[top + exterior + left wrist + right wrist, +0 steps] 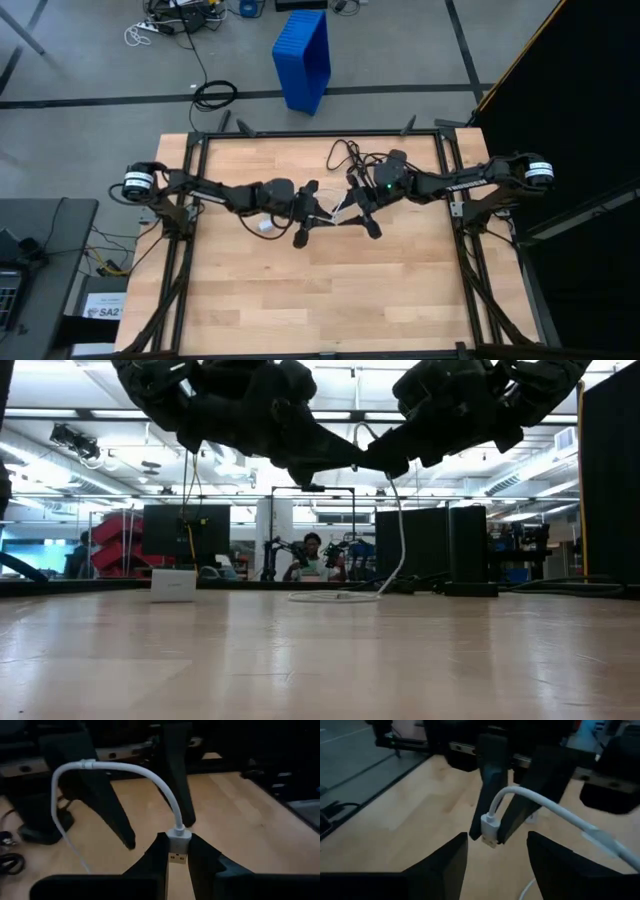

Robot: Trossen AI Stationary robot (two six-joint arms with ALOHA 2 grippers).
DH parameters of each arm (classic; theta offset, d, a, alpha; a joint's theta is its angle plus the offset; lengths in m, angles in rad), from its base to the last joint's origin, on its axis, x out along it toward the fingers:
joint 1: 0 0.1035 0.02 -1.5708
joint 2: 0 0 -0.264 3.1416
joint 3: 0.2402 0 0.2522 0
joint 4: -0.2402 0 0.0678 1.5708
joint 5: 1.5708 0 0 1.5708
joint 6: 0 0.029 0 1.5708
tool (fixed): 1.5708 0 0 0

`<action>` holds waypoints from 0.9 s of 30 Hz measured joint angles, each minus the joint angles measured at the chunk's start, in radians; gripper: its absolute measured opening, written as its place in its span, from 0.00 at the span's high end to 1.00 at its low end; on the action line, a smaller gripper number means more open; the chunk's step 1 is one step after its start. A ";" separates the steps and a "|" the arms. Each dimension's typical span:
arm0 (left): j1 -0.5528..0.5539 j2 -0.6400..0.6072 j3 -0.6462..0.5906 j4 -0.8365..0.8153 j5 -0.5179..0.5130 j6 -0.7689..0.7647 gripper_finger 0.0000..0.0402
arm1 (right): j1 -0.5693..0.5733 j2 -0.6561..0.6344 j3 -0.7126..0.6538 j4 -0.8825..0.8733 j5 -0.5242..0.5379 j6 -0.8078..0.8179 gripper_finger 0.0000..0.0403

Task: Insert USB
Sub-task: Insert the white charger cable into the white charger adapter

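Now left gripper point(177, 857) clamped tight on white plug point(178, 845) of USB cable point(335, 208), mid-table, raised above wood. Right gripper point(497, 852) fingers parted, holding nothing, plug just ahead between them. Cable arcs up, trails down to table point(300, 300). Open wood all around, edges well away.

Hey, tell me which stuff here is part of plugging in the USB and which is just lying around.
Part of the job:
- USB, white plug pinched in the left claw
- right claw, open, facing that plug
- white box on the table

Just lying about:
- blue bin on the floor
- black cord at the table's far edge
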 joint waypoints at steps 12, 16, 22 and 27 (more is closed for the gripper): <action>0.022 0.004 0.000 0.024 0.079 -0.004 0.93 | 0.034 0.000 0.000 0.137 -0.010 -0.007 0.71; 0.022 0.004 0.000 0.044 0.078 -0.007 0.93 | 0.035 0.000 0.000 0.134 -0.010 -0.008 0.72; 0.022 0.004 0.000 0.071 0.093 -0.032 0.93 | 0.035 0.000 0.000 0.135 -0.010 -0.008 0.75; 0.022 0.004 0.000 0.082 0.094 -0.034 0.93 | 0.046 0.000 0.000 0.142 -0.008 -0.008 0.75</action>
